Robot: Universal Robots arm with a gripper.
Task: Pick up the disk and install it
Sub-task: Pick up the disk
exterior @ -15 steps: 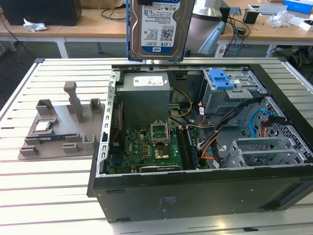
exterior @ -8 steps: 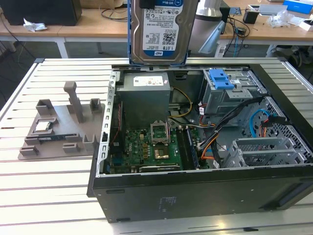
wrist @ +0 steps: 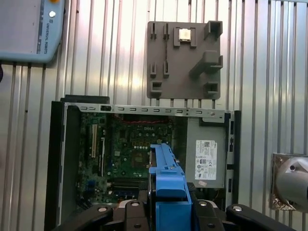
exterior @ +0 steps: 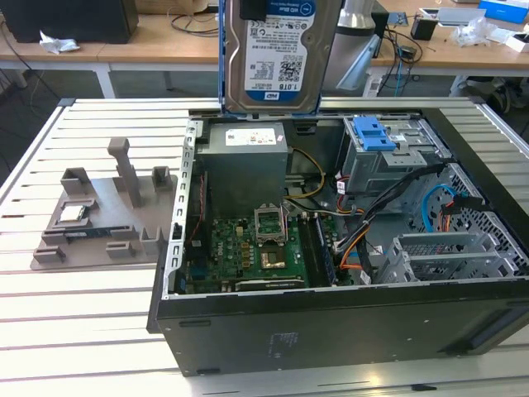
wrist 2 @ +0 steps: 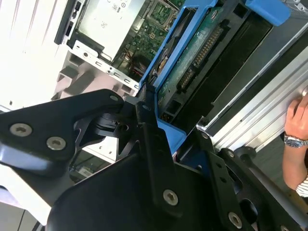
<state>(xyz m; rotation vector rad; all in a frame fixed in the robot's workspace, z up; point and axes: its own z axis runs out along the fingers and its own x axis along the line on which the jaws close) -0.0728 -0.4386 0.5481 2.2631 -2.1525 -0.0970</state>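
I note the slatted metal tabletop (exterior: 83, 314), which carries an open black computer case (exterior: 331, 327) lying on its side. A grey fixture plate (exterior: 107, 215) sits just beside the case, on the exterior view's left. Inside the case I see the power supply (exterior: 245, 161), the green motherboard (exterior: 248, 252) and, toward the exterior view's right, a grey drive cage (exterior: 388, 157) with a blue latch. The disk (exterior: 277, 54) hangs upright above the power supply, clear of the case, with its label facing the exterior camera. In the first wrist view the pincer (wrist: 169, 211) is pinching the disk by its blue carrier. A small CPU chip (exterior: 70, 213) rests on the fixture plate.
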